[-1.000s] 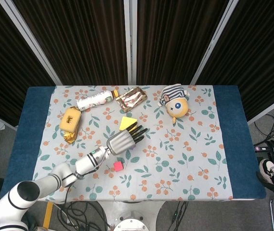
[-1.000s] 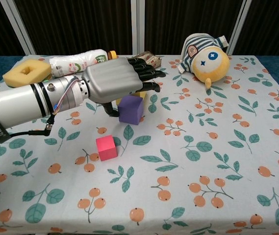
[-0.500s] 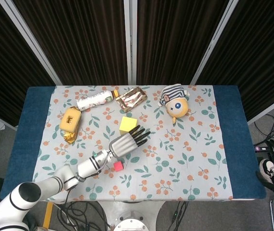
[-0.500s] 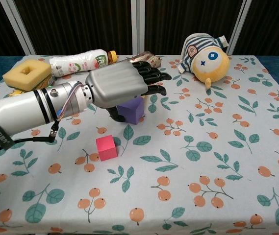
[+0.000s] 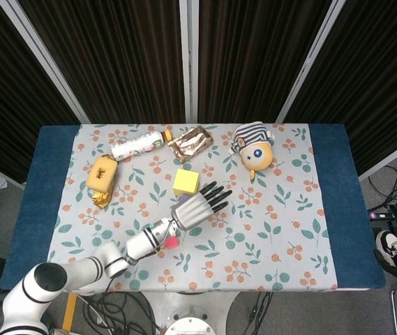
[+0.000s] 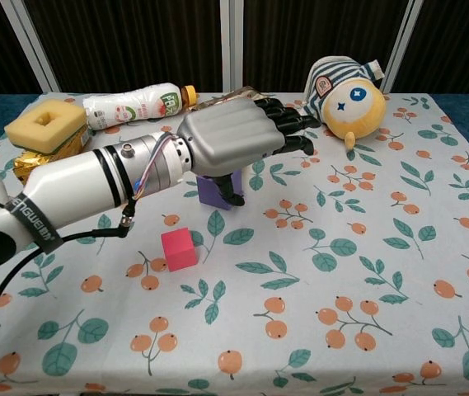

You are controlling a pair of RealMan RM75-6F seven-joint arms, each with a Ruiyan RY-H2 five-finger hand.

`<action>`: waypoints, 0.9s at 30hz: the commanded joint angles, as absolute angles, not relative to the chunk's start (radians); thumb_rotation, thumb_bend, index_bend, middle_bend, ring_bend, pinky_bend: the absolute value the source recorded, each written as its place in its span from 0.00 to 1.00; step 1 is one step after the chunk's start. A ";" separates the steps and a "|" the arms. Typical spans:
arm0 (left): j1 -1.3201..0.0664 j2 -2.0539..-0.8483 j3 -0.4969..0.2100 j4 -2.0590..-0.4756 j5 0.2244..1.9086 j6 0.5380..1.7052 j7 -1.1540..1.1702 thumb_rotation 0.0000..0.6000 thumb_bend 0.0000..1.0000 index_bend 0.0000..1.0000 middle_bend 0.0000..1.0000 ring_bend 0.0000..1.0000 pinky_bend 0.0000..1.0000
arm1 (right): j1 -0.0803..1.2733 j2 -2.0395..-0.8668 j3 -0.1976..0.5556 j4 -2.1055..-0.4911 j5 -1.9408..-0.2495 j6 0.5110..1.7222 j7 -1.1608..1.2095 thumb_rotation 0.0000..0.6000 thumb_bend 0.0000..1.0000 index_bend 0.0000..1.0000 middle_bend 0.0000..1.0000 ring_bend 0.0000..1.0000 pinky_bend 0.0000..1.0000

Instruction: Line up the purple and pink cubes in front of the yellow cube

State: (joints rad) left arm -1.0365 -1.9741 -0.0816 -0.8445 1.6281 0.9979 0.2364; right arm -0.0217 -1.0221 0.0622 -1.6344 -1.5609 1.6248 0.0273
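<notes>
The yellow cube (image 5: 185,182) stands on the floral cloth at mid-table; the chest view hides it behind my hand. My left hand (image 6: 242,140) hovers flat with fingers spread over the purple cube (image 6: 213,191), holding nothing, its thumb hanging down by the cube's right side. In the head view the left hand (image 5: 199,207) lies just in front and to the right of the yellow cube and covers nearly all of the purple one. The pink cube (image 6: 178,249) sits nearer the front edge, partly under my forearm in the head view (image 5: 173,242). My right hand is off the table, at the right edge of the head view.
Along the back lie a white bottle (image 6: 135,104), a shiny snack pack (image 5: 190,141), and a yellow sponge (image 6: 46,125) at the left. A striped-hat plush toy (image 6: 348,99) lies at the back right. The blue table (image 5: 338,209) borders the cloth.
My left hand has swept rightward and a little further out over the purple cube, uncovering the yellow cube in the head view. The cubes have stayed roughly in place.
</notes>
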 commanded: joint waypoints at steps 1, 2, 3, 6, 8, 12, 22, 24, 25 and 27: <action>-1.052 -1.987 -0.104 -0.839 1.606 0.977 0.246 1.00 0.02 0.22 0.07 0.09 0.12 | -0.023 -1.022 0.062 -1.632 -1.562 1.627 0.029 1.00 0.14 0.00 0.07 0.00 0.11; -1.056 -1.991 -0.111 -0.836 1.599 0.971 0.247 1.00 0.02 0.22 0.07 0.09 0.12 | -0.024 -1.022 0.062 -1.632 -1.562 1.627 0.030 1.00 0.14 0.00 0.07 0.00 0.11; -1.060 -1.995 -0.118 -0.833 1.592 0.963 0.250 1.00 0.02 0.22 0.07 0.09 0.12 | -0.024 -1.021 0.062 -1.631 -1.562 1.627 0.031 1.00 0.14 0.00 0.07 0.00 0.11; -1.075 -2.006 -0.135 -0.820 1.573 0.941 0.266 1.00 0.02 0.22 0.07 0.09 0.12 | -0.024 -1.020 0.063 -1.630 -1.561 1.628 0.034 1.00 0.14 0.00 0.07 0.00 0.11; -1.083 -2.013 -0.145 -0.809 1.561 0.927 0.280 1.00 0.02 0.22 0.07 0.09 0.12 | -0.025 -1.019 0.063 -1.628 -1.561 1.630 0.037 1.00 0.14 0.00 0.07 0.00 0.11; -1.094 -2.025 -0.169 -0.791 1.529 0.905 0.309 1.00 0.02 0.22 0.07 0.09 0.12 | -0.027 -1.019 0.063 -1.624 -1.560 1.631 0.042 1.00 0.14 0.00 0.07 0.00 0.11; -1.112 -2.053 -0.205 -0.766 1.468 0.875 0.380 1.00 0.01 0.22 0.07 0.09 0.12 | -0.032 -1.020 0.062 -1.615 -1.561 1.635 0.053 1.00 0.14 0.00 0.07 0.00 0.11; -1.116 -2.057 -0.209 -0.759 1.460 0.871 0.392 1.00 0.01 0.22 0.07 0.09 0.12 | -0.032 -1.019 0.063 -1.614 -1.561 1.636 0.055 1.00 0.14 0.00 0.07 0.00 0.11; -1.119 -2.060 -0.211 -0.754 1.454 0.865 0.401 1.00 0.01 0.22 0.07 0.09 0.12 | -0.033 -1.019 0.063 -1.614 -1.560 1.637 0.055 1.00 0.14 0.00 0.07 0.00 0.11; -1.123 -2.062 -0.212 -0.745 1.450 0.862 0.415 1.00 0.01 0.22 0.07 0.09 0.12 | -0.034 -1.019 0.063 -1.612 -1.559 1.637 0.057 1.00 0.14 0.00 0.07 0.00 0.11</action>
State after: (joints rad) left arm -1.1200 -2.0595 -0.2107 -0.7501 1.4530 0.8651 0.4090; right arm -0.0336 -1.0186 0.0630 -1.6124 -1.5595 1.6373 0.0571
